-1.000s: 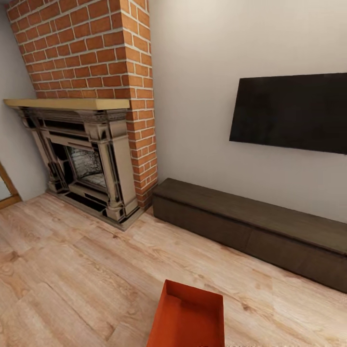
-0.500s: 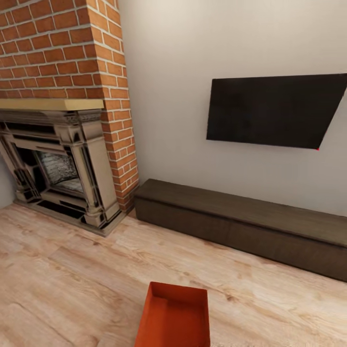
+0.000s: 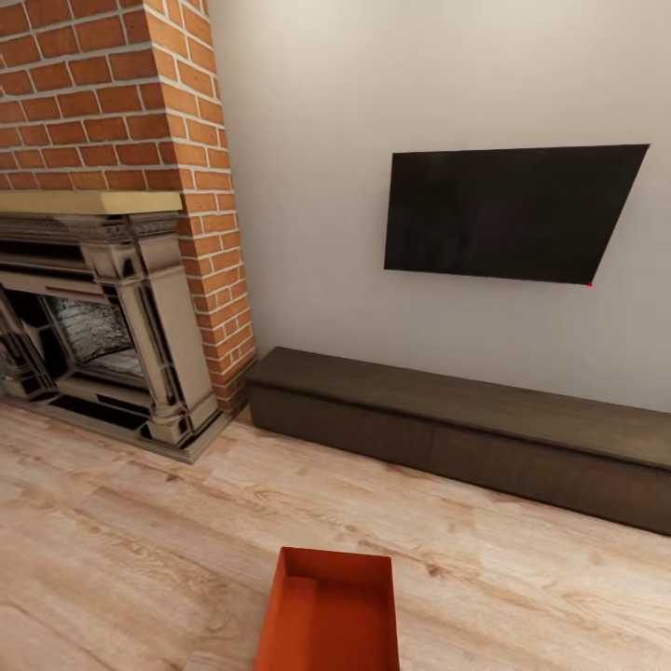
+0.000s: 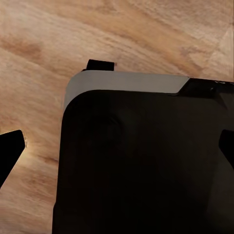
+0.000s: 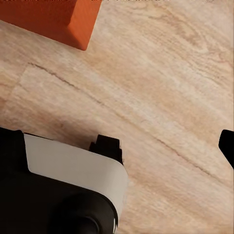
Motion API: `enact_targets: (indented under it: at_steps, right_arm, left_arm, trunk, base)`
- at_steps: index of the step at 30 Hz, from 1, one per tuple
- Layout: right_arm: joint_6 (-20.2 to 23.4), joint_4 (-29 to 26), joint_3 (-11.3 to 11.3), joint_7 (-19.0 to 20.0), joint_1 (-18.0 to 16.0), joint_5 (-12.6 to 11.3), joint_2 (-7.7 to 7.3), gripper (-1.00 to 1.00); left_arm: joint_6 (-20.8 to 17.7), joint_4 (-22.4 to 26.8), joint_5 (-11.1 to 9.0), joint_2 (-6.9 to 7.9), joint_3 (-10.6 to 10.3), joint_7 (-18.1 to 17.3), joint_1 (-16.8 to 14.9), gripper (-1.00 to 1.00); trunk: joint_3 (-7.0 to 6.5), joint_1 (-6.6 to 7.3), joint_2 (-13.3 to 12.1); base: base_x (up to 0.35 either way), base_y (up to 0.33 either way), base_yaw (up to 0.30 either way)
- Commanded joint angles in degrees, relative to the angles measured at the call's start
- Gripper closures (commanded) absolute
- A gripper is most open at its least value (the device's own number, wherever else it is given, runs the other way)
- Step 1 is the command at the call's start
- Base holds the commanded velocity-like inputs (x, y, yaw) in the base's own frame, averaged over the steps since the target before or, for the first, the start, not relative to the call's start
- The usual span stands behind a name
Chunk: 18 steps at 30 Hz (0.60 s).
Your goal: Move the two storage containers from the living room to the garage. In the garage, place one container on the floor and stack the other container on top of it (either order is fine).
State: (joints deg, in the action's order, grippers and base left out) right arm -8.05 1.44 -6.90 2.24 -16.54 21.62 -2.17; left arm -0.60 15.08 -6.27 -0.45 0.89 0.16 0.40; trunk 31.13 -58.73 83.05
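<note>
From my head camera, a storage container (image 3: 328, 615) sits at six o'clock, low at the frame's edge on the plank floor (image 3: 121, 550). The fireplace (image 3: 93, 326) stands at nine o'clock, with its mantel (image 3: 84, 201) on top and the brick chimney (image 3: 121, 93) rising behind it toward eleven. A long low cabinet (image 3: 457, 429) runs along the wall (image 3: 373, 84) from centre toward four o'clock, just beside the chimney's base. The TV (image 3: 508, 212) hangs on the wall above it, at two o'clock. In my right wrist camera, a container corner (image 5: 53, 19) lies on the floor, apart from the robot's base (image 5: 63, 190).
</note>
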Motion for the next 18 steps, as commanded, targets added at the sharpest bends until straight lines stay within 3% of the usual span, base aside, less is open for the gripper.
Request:
enact_targets:
  at_steps: [1, 9, 18]
  right_arm:
    - [-0.3, 0.1, -0.5, 0.1, -0.1, 0.4, -0.03, -1.00]
    - [-0.3, 0.1, -0.5, 0.1, -0.1, 0.4, -0.03, -1.00]
    - [-0.3, 0.1, -0.5, 0.1, -0.1, 0.4, -0.03, -1.00]
  left_arm:
    - [-0.1, 0.1, -0.6, -0.02, 0.1, 0.0, 0.0, -1.00]
    - [-0.1, 0.1, -0.6, -0.05, 0.1, 0.0, 0.0, -1.00]
    - [0.0, 0.1, -0.5, -0.08, 0.1, 0.0, 0.0, -1.00]
  trunk:
    - [0.04, 0.00, 0.0]
    - [0.04, 0.00, 0.0]
    - [0.04, 0.00, 0.0]
  base:
    - [0.000, 0.216, -0.004]
    - [0.000, 0.293, -0.001]
    - [0.000, 0.051, 0.000]
